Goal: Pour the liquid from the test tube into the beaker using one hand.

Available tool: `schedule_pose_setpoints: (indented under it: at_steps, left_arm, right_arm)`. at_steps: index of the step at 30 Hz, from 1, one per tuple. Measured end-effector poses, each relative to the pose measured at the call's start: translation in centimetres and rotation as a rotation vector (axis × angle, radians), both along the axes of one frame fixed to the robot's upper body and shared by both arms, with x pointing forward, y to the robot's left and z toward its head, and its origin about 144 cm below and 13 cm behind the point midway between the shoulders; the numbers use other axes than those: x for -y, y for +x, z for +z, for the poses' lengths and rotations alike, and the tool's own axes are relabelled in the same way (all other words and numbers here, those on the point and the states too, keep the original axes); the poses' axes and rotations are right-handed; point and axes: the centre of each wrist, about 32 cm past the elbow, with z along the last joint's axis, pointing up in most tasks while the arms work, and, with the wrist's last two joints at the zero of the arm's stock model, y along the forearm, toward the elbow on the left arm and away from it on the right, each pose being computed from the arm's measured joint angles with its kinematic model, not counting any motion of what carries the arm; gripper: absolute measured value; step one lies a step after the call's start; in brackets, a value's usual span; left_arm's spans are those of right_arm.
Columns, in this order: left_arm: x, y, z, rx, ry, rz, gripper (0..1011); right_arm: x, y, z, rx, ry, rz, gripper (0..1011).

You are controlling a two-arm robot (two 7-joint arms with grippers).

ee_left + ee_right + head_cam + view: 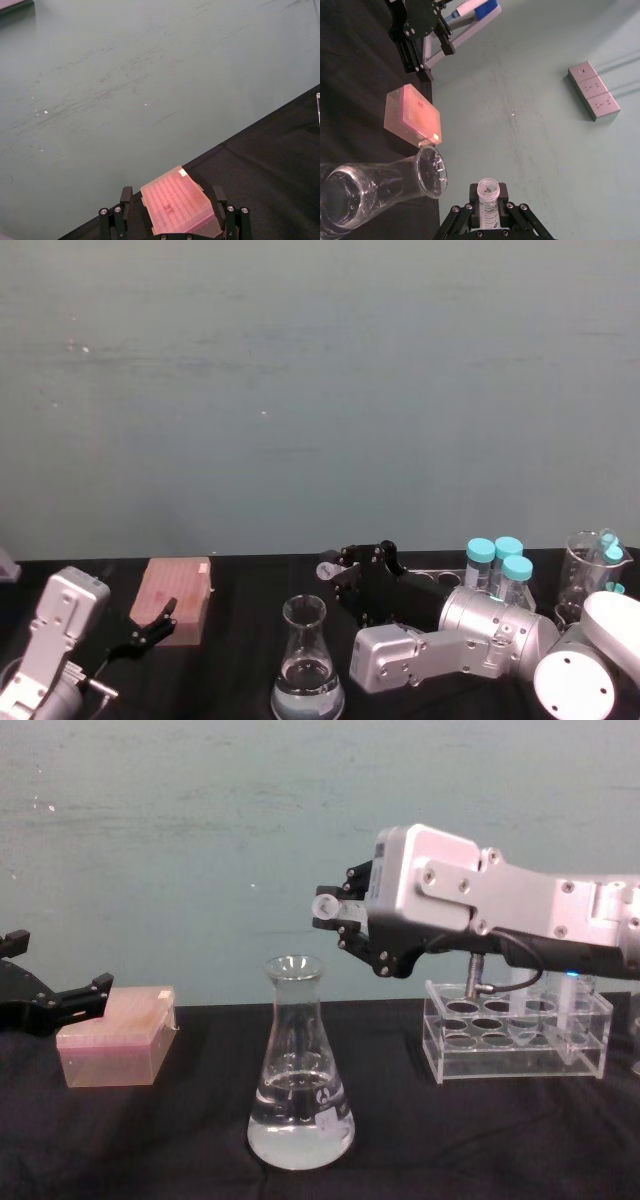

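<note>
Black cloth (180,1150) covers the table, with a teal wall behind. Far left: left gripper (157,623), black, two-fingered, fingers spread apart and holding nothing, hanging low above the left end of the pink box; in the left wrist view its fingers (124,200) frame that box. Next: pink box (112,1038), translucent, lidded, flat on the cloth, well apart from the glassware. Centre: beaker (300,1070), a clear conical flask with a narrow neck and a small white label near its base, upright on the cloth, mouth open. Contents: liquid (300,1132), clear and colourless, filling the wide lower part of the beaker. Just above the beaker's mouth and a little to its right: test tube (326,907), slim clear plastic with a whitish rim, lying roughly level, open end toward the robot's left and not touching the glass; whether any liquid is in it cannot be told. Holder: right gripper (350,917), black fingers closed on the test tube, on a silver-white arm reaching in from the right. Right of centre: clear acrylic rack (515,1042) on the cloth, below the arm. Further right, head view: teal-capped tubes (500,562) standing together, then a glass vessel (588,565) holding another capped tube.
</note>
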Motion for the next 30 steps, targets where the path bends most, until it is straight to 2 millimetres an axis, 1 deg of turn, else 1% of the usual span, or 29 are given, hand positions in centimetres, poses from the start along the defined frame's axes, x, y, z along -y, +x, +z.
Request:
schedule_pose_setpoints:
  at_steps: [30]
  left_arm:
    - [0.0,0.0,0.0,0.0,0.0,0.0,1000]
  right_arm:
    - [-0.96,0.07,0.29,0.109,-0.086,0.031,200]
